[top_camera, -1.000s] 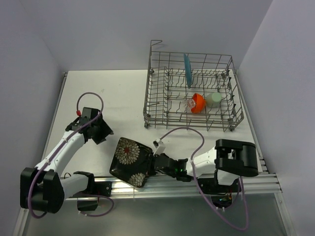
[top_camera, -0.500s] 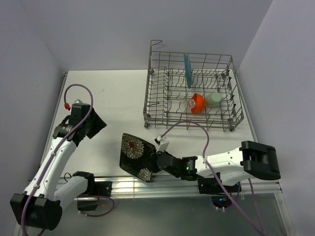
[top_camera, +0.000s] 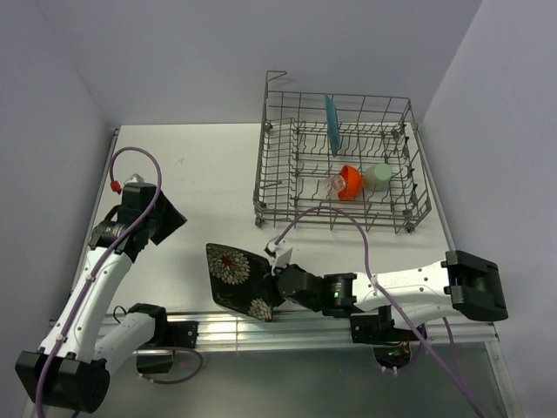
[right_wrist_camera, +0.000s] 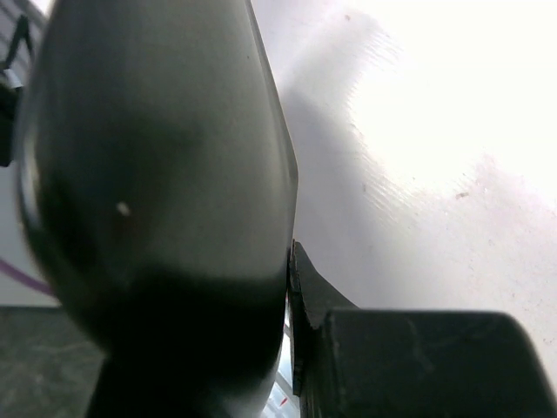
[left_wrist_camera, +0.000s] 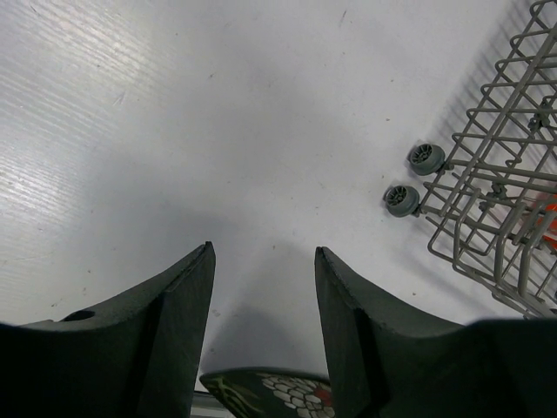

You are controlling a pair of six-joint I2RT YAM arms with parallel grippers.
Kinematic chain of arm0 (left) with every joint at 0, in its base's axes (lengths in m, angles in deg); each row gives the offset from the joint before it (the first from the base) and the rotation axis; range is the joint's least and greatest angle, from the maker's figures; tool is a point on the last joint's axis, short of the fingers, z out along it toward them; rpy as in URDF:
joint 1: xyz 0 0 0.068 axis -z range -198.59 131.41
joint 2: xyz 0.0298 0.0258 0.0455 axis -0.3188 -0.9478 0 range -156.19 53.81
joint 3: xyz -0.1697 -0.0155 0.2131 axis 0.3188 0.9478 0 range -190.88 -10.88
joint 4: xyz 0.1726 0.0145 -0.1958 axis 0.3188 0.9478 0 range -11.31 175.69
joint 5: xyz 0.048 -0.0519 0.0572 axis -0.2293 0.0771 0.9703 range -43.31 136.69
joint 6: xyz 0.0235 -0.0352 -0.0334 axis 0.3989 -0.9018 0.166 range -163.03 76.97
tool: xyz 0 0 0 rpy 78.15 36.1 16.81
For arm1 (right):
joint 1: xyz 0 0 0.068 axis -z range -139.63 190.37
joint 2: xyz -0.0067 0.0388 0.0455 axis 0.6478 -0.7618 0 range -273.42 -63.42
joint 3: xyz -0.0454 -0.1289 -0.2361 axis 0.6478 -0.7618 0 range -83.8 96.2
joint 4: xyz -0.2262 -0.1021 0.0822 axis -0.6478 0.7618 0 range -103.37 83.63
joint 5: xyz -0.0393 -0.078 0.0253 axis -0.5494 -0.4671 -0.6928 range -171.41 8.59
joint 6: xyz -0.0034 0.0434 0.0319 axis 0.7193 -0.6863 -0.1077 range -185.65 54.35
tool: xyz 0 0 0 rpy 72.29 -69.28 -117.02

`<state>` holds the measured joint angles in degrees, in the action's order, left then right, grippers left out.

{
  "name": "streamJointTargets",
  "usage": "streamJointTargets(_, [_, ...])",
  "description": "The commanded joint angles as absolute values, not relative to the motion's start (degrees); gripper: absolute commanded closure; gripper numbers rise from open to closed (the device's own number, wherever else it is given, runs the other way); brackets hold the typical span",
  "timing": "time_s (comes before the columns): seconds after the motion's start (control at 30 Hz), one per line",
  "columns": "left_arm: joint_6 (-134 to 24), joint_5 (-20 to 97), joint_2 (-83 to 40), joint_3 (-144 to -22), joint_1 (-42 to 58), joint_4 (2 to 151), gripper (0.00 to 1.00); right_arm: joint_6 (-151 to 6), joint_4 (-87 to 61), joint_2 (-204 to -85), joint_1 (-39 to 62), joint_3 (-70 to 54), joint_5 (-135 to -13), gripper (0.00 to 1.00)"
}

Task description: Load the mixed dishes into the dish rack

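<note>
Four dishes sat in the rack [top_camera: 416, 187] at the worktop's [top_camera: 200, 165] two o'clock: teal plate [top_camera: 332, 124] upright, bowl [top_camera: 351, 182], cup [top_camera: 379, 176] and glass [top_camera: 335, 184]. Only the black plate [top_camera: 233, 277] was left to load, tilted at six o'clock and pinched by the right claw [top_camera: 271, 279]. The left claw [left_wrist_camera: 263, 261], at nine o'clock, stood half open and empty. No writing was legible.

Bare table [top_camera: 209, 165] left of the dish rack [top_camera: 277, 178] gives passing room; the rack's wire walls obstruct.
</note>
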<state>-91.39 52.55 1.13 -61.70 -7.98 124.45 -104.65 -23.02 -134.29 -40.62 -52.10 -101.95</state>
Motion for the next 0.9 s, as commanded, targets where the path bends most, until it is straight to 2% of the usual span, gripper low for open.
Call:
streamJointTargets(0.0, [-89.44,53.37,2.75,-64.49,-7.78,124.75,0.44,-102.04,-29.45,-129.52,-41.01,-45.31,-102.77,1.00])
streamJointTargets(0.4, [-88.21,54.95,5.30,-65.72,-7.78,126.41,0.44,-99.31,-22.25,-122.31,-41.10,-38.89,-104.79,1.00])
streamJointTargets(0.87, [-86.19,51.00,7.67,-67.30,-7.78,126.86,0.45,-86.66,-11.00,-114.57,-40.84,-25.10,-116.21,1.00])
